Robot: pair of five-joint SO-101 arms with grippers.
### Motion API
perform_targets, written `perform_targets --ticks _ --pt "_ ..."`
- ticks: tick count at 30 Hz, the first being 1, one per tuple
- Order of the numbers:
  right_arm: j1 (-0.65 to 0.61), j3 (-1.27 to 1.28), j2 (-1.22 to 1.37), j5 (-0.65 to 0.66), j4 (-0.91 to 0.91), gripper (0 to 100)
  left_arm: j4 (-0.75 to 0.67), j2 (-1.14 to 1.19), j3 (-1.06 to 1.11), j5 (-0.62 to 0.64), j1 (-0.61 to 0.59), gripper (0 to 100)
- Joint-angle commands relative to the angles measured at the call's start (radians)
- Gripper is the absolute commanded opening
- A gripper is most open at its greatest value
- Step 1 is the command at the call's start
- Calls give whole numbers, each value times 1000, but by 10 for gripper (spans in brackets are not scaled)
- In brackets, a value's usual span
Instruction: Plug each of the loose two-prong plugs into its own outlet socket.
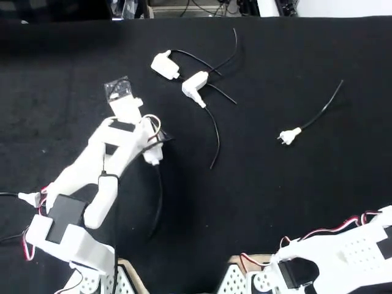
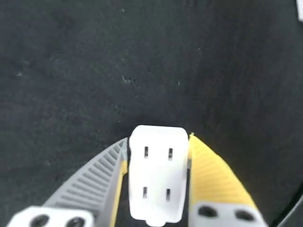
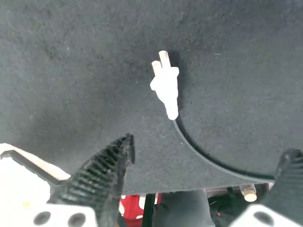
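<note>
My left gripper (image 2: 158, 142) is opening around a white outlet socket block (image 2: 157, 170) whose slots face the camera. It hangs over bare black cloth. In the high view this gripper (image 1: 119, 90) is at the left centre of the table. A small white two-prong plug (image 3: 165, 85) with a thin black cable lies on the cloth in front of my right gripper (image 3: 208, 149), which is open wide and apart from it. The same plug (image 1: 289, 136) lies right of centre in the high view. Two more white plug pieces (image 1: 164, 64) (image 1: 196, 86) with black cables lie at the upper middle.
A white connector (image 1: 152, 156) with a black cable trailing toward the front is the block between the left gripper's fingers. The right arm's body (image 1: 343, 257) fills the lower right corner. The black cloth (image 1: 294, 202) covers the table; clutter lines the far edge.
</note>
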Motion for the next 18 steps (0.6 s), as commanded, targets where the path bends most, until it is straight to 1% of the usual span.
perform_targets --ticks 1,4,6,8,11,13,15,18 --pt "17 -2 -42 8 2 445 163 -143 -139 -6 -50 223" --pt "9 -2 -42 5 2 445 265 -265 -166 -8 -67 257" --pt "6 -2 -42 3 3 445 302 -361 -162 -44 -65 272" --pt "6 -2 -42 3 3 445 304 -437 -133 -98 -58 277" --pt "6 -2 -42 3 3 445 273 -537 -59 -141 -65 278" --pt "8 4 -42 3 3 445 296 -598 -42 -193 -130 279" --pt "8 24 -44 8 2 445 361 -664 -58 -270 -239 277" --pt "-11 50 -44 8 0 445 531 -710 -142 -453 -412 275"
